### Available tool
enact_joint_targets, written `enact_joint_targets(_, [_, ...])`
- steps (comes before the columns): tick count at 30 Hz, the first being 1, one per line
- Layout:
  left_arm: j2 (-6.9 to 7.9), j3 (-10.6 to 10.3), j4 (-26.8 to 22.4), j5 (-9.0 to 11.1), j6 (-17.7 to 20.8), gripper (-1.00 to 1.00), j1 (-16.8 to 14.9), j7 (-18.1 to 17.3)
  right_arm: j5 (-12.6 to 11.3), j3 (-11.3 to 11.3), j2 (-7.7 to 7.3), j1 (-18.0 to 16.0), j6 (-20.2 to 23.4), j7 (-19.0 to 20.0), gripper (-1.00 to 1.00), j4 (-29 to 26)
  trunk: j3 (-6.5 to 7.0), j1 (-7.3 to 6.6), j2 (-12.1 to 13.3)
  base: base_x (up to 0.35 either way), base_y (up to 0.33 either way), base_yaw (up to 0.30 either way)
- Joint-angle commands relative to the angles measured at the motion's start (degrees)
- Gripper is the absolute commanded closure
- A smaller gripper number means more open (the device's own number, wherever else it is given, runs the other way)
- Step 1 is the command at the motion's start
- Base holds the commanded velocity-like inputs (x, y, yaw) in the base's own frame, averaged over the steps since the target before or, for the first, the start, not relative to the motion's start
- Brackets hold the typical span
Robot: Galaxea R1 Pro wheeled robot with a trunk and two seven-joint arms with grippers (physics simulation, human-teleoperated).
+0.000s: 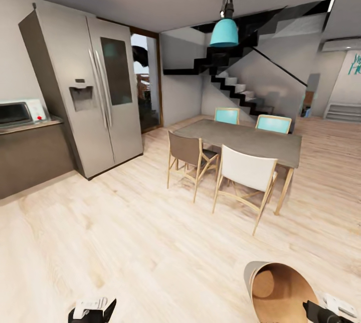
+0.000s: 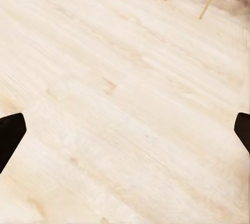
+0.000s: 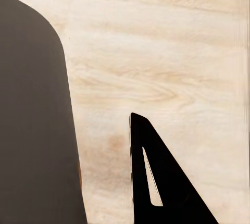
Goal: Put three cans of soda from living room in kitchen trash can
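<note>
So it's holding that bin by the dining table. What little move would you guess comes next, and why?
Probably lower the bin upright onto the wood floor. The right gripper seems to grip its rim while it tilts, brown inside facing out, and I see no cans.

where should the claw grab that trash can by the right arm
Take the trash can by its thin circular rim, one finger inside the coppery interior and one on the pale outer wall. It appears tilted, its open mouth facing the camera and the right claw, so coming in from the mouth side looks best. The body seems too wide to span.
</note>
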Motion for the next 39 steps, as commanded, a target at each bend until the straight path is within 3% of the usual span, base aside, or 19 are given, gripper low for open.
enact_joint_targets(1, [-0.01,0.0,0.0,0.0,0.0,-1.00,0.0,0.0,-0.3,-0.3,0.00,0.0,0.0,0.0,1.00,-0.1,0.07,0.00,0.0,0.199,-0.193,-0.203])
enact_joint_targets(39, [-0.02,0.0,0.0,0.0,0.0,-1.00,0.0,0.1,-0.3,-0.6,0.09,0.0,0.0,0.0,1.00,-0.1,2.52,0.00,0.0,0.152,-0.246,-0.194])
